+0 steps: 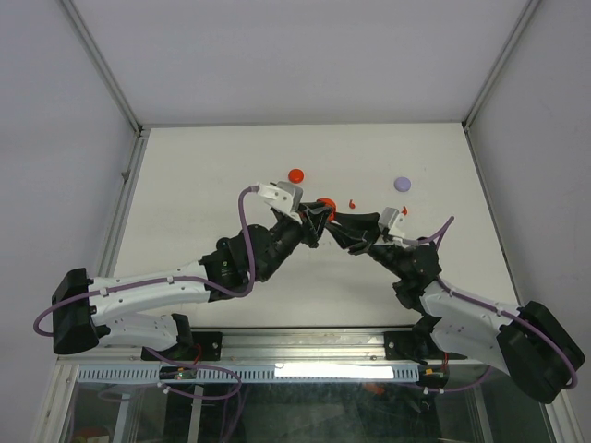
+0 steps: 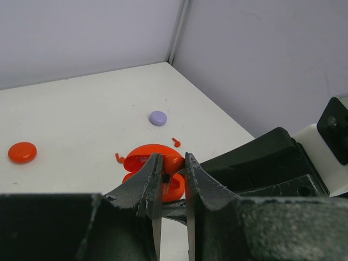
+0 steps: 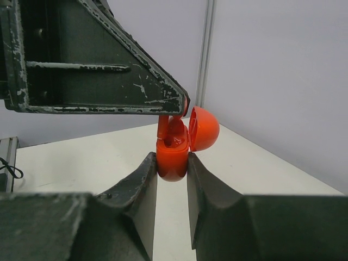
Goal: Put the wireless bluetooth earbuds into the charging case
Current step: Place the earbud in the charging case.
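Clamped between the right fingers point(image 3: 142, 187): the open red charging case point(image 3: 173, 160), upright, lid tipped back to one side. Pinched tight in the left fingers point(image 2: 142, 182) just above it: a red earbud point(image 3: 163, 126), lower end at the case's open cavity; seated or not, cannot tell. Beyond, lying on the table point(image 1: 203, 175): two loose earbuds point(image 2: 176, 142), both red, well apart. Farther still: a lavender disc point(image 2: 158, 118) and, off to the left, a red disc point(image 2: 22, 152).

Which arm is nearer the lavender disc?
Right. The right arm passes beside the lavender disc, on its near side; the left arm lies farther left, beyond the red case.
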{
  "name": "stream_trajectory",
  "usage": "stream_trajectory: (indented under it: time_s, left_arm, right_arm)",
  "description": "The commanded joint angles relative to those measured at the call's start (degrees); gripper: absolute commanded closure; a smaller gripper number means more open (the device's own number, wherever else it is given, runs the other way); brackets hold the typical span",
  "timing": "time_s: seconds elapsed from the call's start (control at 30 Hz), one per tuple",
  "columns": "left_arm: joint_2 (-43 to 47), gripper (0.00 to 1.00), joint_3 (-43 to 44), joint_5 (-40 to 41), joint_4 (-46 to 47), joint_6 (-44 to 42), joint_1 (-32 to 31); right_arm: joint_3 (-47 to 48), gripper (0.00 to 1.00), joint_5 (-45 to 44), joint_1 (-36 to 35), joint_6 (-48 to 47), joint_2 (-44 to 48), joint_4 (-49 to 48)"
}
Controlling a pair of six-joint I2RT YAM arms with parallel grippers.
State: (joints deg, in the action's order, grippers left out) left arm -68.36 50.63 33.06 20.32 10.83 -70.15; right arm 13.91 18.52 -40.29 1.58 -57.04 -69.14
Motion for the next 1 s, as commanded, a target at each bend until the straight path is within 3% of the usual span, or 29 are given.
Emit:
stream_trajectory:
  time_s: [0.0, 0.5, 0.97]
  left_arm:
    - [0.0, 0.84, -0.9, 0.9, 3.9, -2.3, -0.5]
    - [-0.4, 0.83, -1.7, 0.6, 4.8, -2.4, -0.5]
    - [2.1, 0.52, -1.4, -0.1, 0.1, 0.2, -0.4]
  right_arm:
    - [2.7, 1.0, 0.4, -0.3, 0.0, 1.5, -2.8]
    - [2.9, 1.0, 0.7, -0.3, 0.3, 2.5, -1.9]
    - [3.1, 1.0, 0.9, -0.3, 0.8, 2.7, -1.6]
